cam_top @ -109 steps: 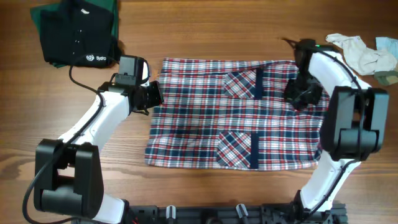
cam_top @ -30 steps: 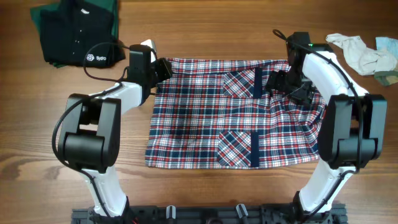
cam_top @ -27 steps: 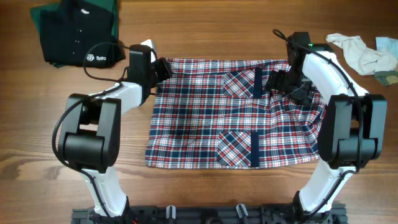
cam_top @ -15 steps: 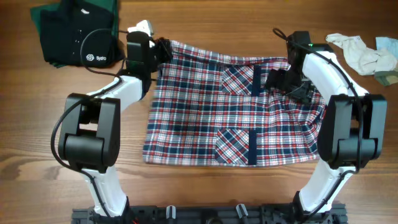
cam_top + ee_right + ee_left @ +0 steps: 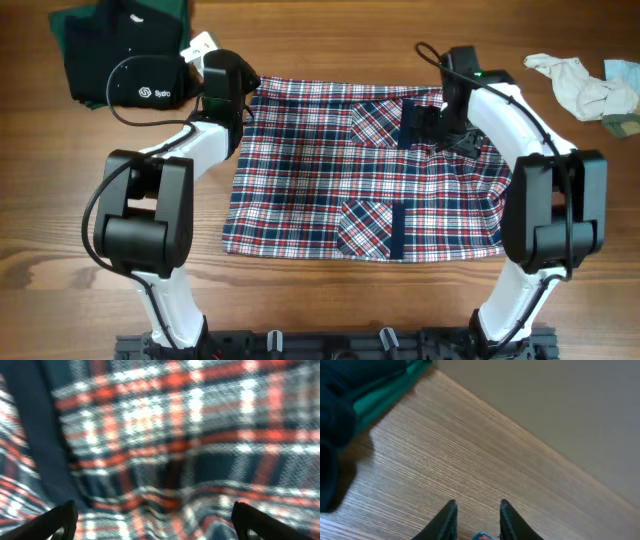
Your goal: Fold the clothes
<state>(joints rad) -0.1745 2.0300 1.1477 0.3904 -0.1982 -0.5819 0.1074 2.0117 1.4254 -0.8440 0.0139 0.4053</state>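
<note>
Plaid cloth (image 5: 360,170) lies spread flat mid-table (image 5: 300,300), pockets facing up. Left gripper (image 5: 247,88) is at the cloth's far-left corner. In the wrist view its fingers (image 5: 447,520) are close together but parted, with a scrap of plaid loose between them at the frame bottom. Right gripper (image 5: 420,118) sits on the cloth's far-right part beside the far pocket, jaws spread wide, with plaid filling the gap. Dark folded garment (image 5: 120,55) lies on a green piece (image 5: 178,25) far left. Pale crumpled cloth (image 5: 575,85) lies far right, apart from the plaid.
</note>
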